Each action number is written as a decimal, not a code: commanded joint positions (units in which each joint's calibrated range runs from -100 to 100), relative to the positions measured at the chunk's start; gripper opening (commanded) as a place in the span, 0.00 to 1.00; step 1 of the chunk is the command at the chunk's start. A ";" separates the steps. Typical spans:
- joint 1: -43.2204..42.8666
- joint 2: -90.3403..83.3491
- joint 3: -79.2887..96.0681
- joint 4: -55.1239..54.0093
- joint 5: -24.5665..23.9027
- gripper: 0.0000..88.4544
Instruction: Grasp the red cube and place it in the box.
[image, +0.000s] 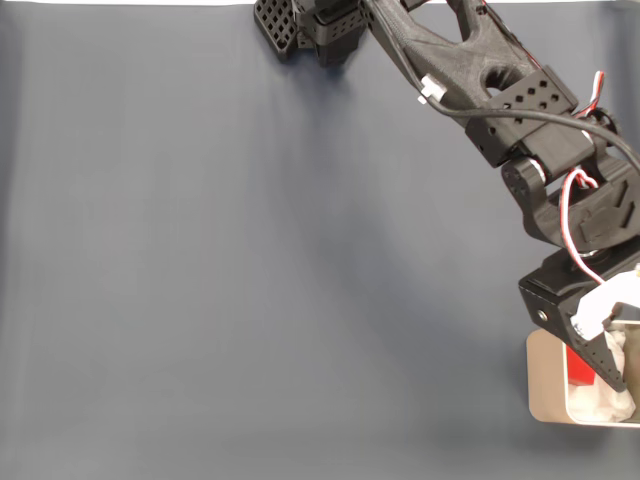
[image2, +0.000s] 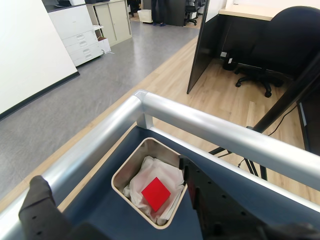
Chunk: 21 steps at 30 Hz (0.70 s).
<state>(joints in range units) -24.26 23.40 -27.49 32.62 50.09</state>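
The red cube lies on white wrinkly padding inside the box, a beige container with rounded corners near the table's corner. My gripper hangs just above the box, open, with its two black fingers spread wide on either side of the cube and not touching it. In the fixed view the box sits at the lower right edge. There the gripper partly covers it, and a bit of the red cube shows beside the black finger.
The table is covered by a dark blue-grey mat. A silver metal rail frames the table corner right behind the box. The arm's base stands at the top centre of the fixed view.
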 joint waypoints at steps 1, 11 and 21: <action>1.18 -2.17 -1.62 -0.32 0.20 0.50; 10.55 -9.89 3.95 -0.65 1.37 0.00; 24.12 -31.64 27.12 -1.22 0.10 0.00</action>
<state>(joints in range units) -4.45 4.56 -8.41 32.62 50.62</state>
